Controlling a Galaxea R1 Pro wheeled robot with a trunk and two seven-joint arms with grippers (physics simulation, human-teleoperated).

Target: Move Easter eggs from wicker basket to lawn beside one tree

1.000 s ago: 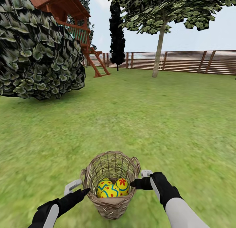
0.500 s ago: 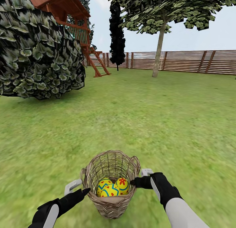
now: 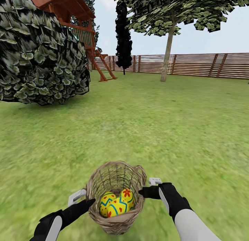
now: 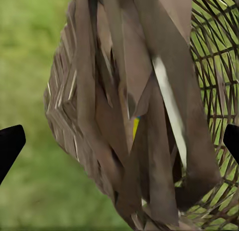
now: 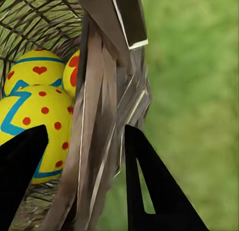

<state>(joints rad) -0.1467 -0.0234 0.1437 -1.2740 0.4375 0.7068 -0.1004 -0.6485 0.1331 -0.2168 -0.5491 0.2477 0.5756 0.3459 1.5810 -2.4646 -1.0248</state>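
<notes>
While my left pincer (image 3: pixel 90 201) and right pincer (image 3: pixel 141 192) each pinch a side of its rim, the brown open-weave wicker basket (image 3: pixel 116 227) hangs low over the lawn (image 3: pixel 145 123) just before me. The three Easter eggs (image 3: pixel 116 203), bright yellow with blue zigzags and red hearts and dots, huddle inside. Against half a second ago, the basket has tipped toward my left and sits slightly lower, and the eggs have rolled that way.

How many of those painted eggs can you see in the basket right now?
3, all inside the wicker basket: one at the left, one in front in the middle, and one behind at the right. The weave could hide more.
</notes>
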